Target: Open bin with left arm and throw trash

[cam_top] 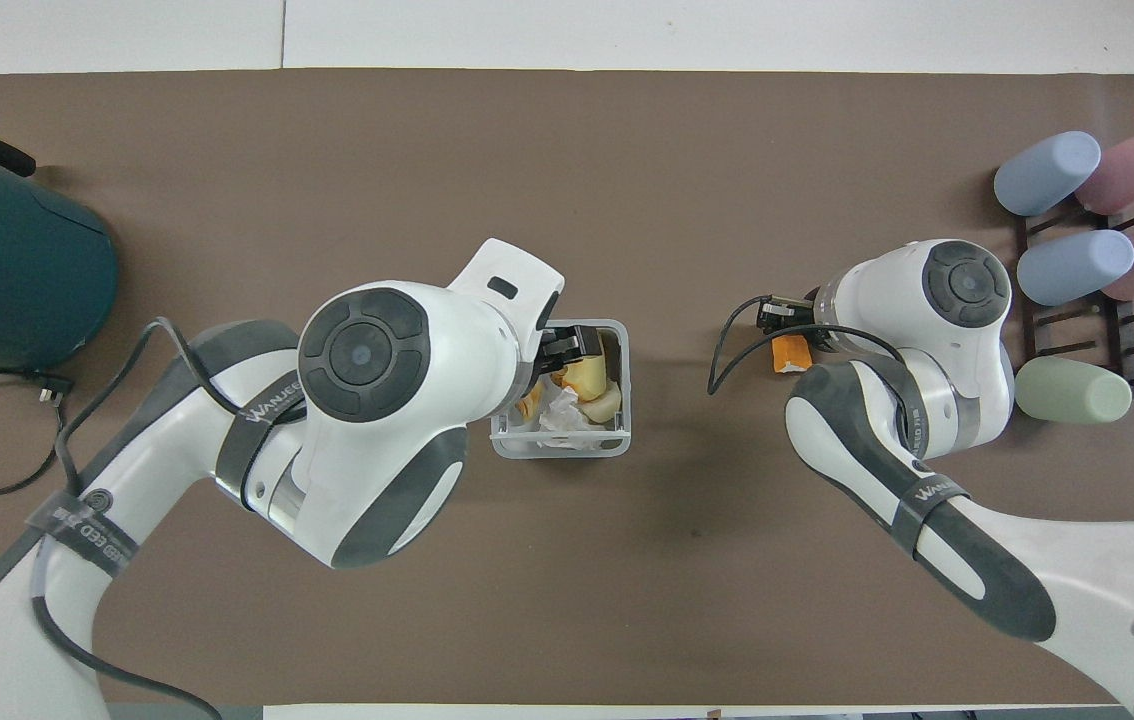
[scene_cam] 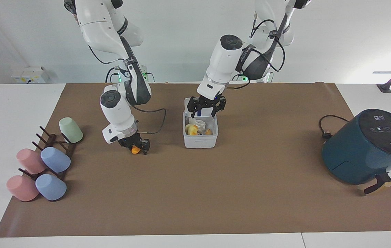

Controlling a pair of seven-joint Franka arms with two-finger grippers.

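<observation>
My left gripper (scene_cam: 206,105) hangs spread and empty over the bin (scene_cam: 200,140), which holds yellow chunk (scene_cam: 192,129) and scraps; my right gripper (scene_cam: 136,147) is closing on an orange wedge (scene_cam: 134,150).

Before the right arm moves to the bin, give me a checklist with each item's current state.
1. Bin lid open: ok.
2. Left end effector open, holding nothing: ok.
3. Left end effector clear of the bin opening: not ok, it hangs right over it.
4. Orange wedge gripped by right end effector: not yet, it is still closing.
5. Wedge lifted off the mat: cannot tell.
6. Room in the bin for the wedge: cannot tell; scraps already lie inside.
</observation>
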